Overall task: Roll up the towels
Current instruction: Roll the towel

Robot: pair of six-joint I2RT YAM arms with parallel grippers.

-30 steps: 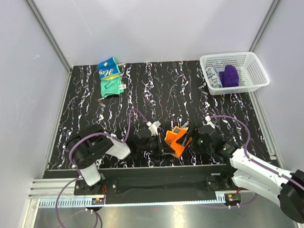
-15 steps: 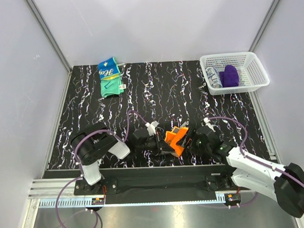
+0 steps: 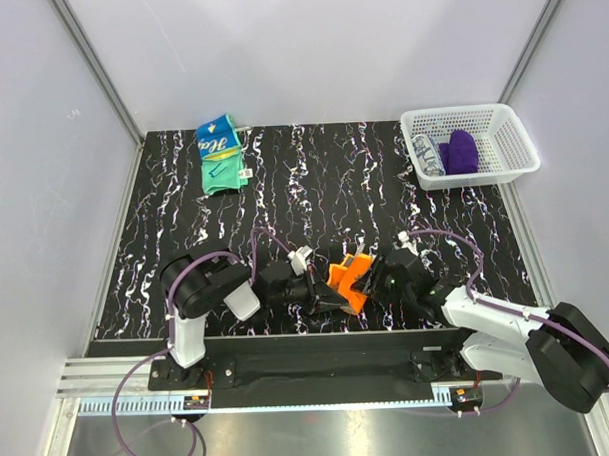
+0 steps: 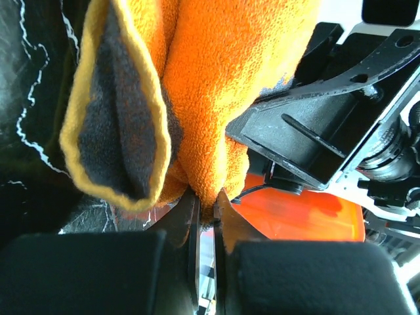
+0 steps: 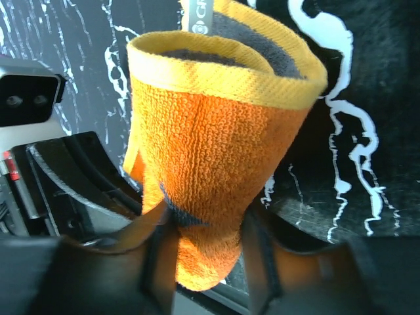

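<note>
At lower centre of the top view, the orange towel (image 3: 348, 278) sits loosely rolled. The left gripper (image 4: 205, 203) has its jaws pinched shut on a fold, and the right gripper (image 5: 207, 244) jaws seemingly clamp its end. Uneven pulling could unwind it.

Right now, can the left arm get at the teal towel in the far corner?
Probably not yet: the left pincer is shut on the orange towel, which the right pincer also grips. Nothing lies between it and the teal towel.

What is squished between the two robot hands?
The orange towel. The left gripper and right gripper both pinch it, which shows in the top view and both wrist views.
</note>
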